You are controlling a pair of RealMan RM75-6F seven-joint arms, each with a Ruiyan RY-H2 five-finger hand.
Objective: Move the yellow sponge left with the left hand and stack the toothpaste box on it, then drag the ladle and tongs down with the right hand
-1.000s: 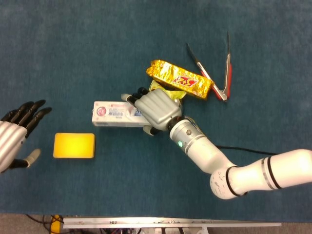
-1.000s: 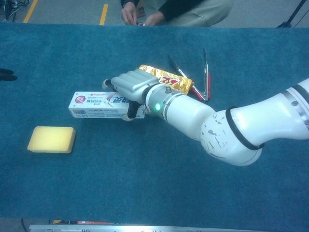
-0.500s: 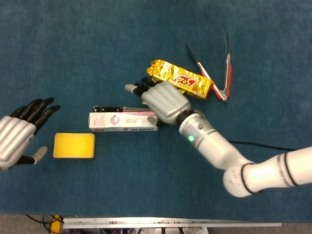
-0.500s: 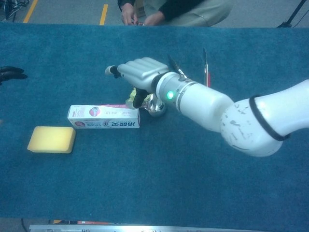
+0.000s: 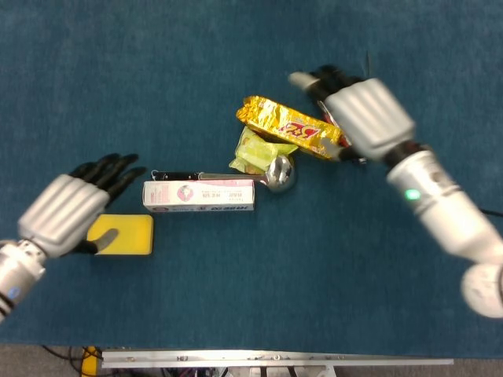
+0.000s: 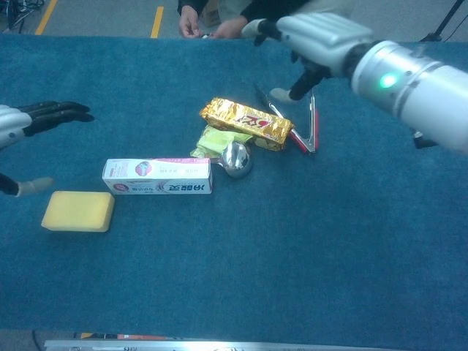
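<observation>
My left hand point(image 5: 64, 214) hovers with nothing in it, its dark fingers spread, over the left end of the flat yellow rectangular sponge point(image 5: 126, 235), which lies on the blue carpeted table point(image 5: 236, 298); in the chest view the same hand point(image 6: 22, 124) shows at the left edge, above the sponge point(image 6: 78, 211), and I cannot tell whether it touches it. Just right of the sponge lies the long white and pink toothpaste box point(image 5: 199, 195), flat on the table and apart from the sponge. The shiny steel ladle point(image 5: 280, 173) has its bowl at the box's right end, with its thin handle running along the box's far edge. A crumpled green wrapper point(image 5: 255, 149) and a gold foil snack packet point(image 5: 289, 126) sit beside the bowl. My right hand point(image 5: 363, 114) is raised, released and holding nothing, over the red-handled metal tongs point(image 6: 311, 121), which lie open beyond the gold packet
</observation>
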